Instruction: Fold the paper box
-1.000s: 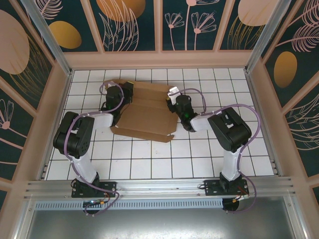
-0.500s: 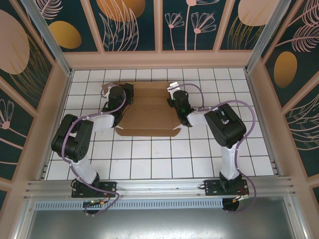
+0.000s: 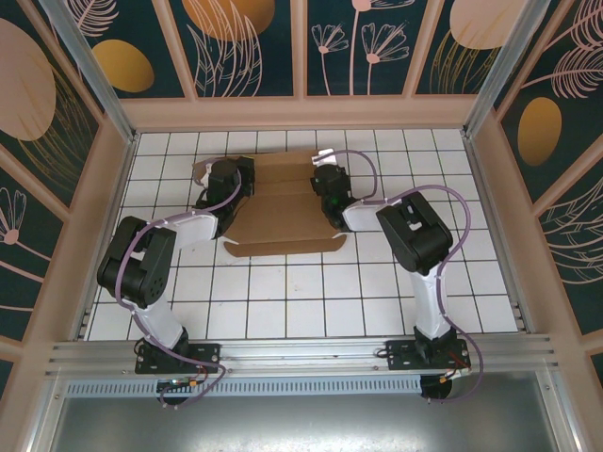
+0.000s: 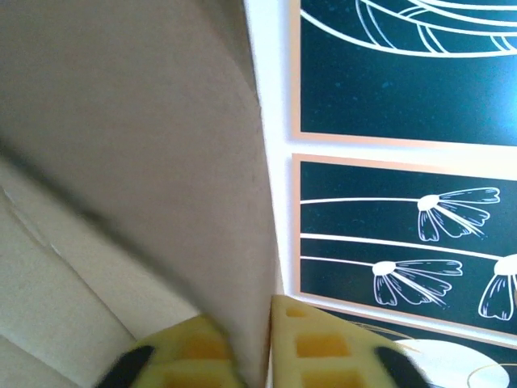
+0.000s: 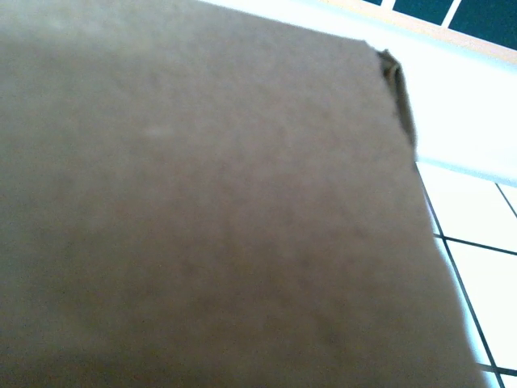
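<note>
- Over the last second the right arm (image 3: 415, 235) has swung inward and farther back. The paper box (image 3: 283, 221), skewed before, now lies with its near edge square to the tiles.
- The box sits at the far middle of the white tiled surface (image 3: 283, 301), between the two arms.
- The yellow left fingers (image 4: 319, 347) are nearly closed, pinching a raised flap at the box's left edge.
- The right fingers (image 3: 322, 174) are at its right edge; I cannot tell whether they grip it.
</note>
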Controlling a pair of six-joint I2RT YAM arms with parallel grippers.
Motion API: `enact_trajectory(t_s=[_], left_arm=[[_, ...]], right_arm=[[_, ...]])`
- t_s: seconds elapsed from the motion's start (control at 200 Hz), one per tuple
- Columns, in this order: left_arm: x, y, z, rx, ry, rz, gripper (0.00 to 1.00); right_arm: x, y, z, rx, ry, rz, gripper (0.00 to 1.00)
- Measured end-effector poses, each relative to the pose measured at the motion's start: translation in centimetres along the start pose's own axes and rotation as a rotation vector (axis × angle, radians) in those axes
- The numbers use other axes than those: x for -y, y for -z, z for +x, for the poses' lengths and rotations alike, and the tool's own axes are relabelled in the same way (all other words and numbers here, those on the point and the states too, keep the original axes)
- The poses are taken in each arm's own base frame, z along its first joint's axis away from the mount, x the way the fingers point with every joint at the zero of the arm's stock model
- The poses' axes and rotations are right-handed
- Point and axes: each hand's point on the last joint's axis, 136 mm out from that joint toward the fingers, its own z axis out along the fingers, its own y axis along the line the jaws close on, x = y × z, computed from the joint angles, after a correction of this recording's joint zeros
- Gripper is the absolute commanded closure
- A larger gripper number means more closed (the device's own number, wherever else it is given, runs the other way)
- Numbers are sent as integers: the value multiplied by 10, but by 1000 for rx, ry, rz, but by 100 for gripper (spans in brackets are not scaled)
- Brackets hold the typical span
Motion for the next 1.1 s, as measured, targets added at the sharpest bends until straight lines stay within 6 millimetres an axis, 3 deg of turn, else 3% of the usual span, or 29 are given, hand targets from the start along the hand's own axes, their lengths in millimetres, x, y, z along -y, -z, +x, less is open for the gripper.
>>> enact_trajectory(t_s=[0.13, 0.235, 0.27, 0.435, 0.671, 0.781, 0.876, 0.896, 0.941, 1.006, 1.101], left_arm=[[-9, 3, 13, -52, -54, -42, 52], [-2, 16, 22, -89, -114, -54, 42], [5, 22, 24, -98, -140, -48, 41], [41, 56, 28, -134, -266, -4, 41], [61, 111, 32, -192, -513, -2, 41], [77, 130, 31, -196, -653, 3, 39], [94, 130, 34, -223, -752, 12, 35], [96, 130, 35, -230, -764, 12, 28], [96, 124, 36, -250, -806, -5, 2], [88, 113, 33, -278, -827, -43, 2], [55, 99, 20, -321, -834, -141, 2]], right_arm=[[8, 9, 5, -9, -6, -41, 100], [24, 18, 10, -30, -19, -77, 96], [30, 20, 11, -37, -22, -86, 100], [43, 30, 12, -60, -25, -127, 100], [41, 61, 37, -101, -22, -200, 100], [41, 65, 37, -100, -36, -212, 100], [40, 67, 38, -106, -59, -212, 100], [40, 68, 39, -107, -63, -212, 100], [40, 71, 41, -107, -80, -208, 100], [41, 76, 44, -104, -100, -202, 100], [43, 80, 45, -87, -132, -189, 100]])
